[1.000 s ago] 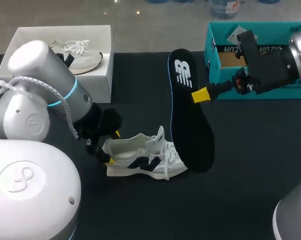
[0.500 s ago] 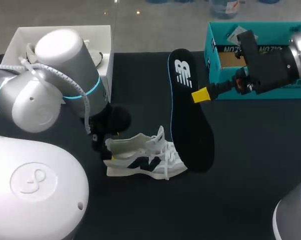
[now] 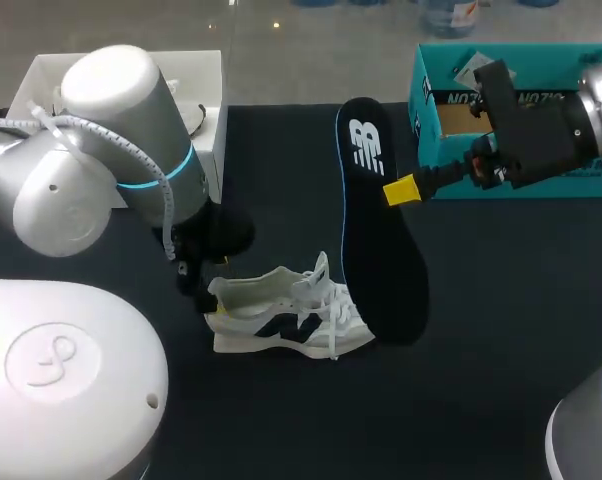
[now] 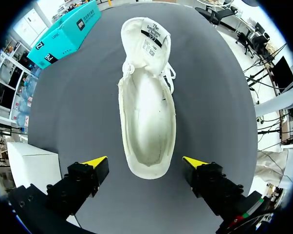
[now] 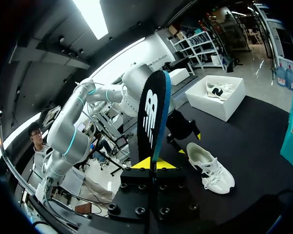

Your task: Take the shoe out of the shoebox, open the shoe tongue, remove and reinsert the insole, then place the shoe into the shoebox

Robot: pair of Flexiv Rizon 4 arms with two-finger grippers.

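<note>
Black table (image 3: 501, 300) carrying three items, white shoe (image 3: 281, 322) standing on its sole near the middle, white shoebox (image 3: 206, 75) sitting at the far left, teal box (image 3: 428, 75) sitting at the far right.

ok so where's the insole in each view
Head view: the black insole stands slanted in the middle, clamped by the right gripper, its lower end beside the white shoe.
Left wrist view: not in it.
Right wrist view: upright in the right gripper.
Shared landmark: the white shoe on the table, seen in all three.
</note>
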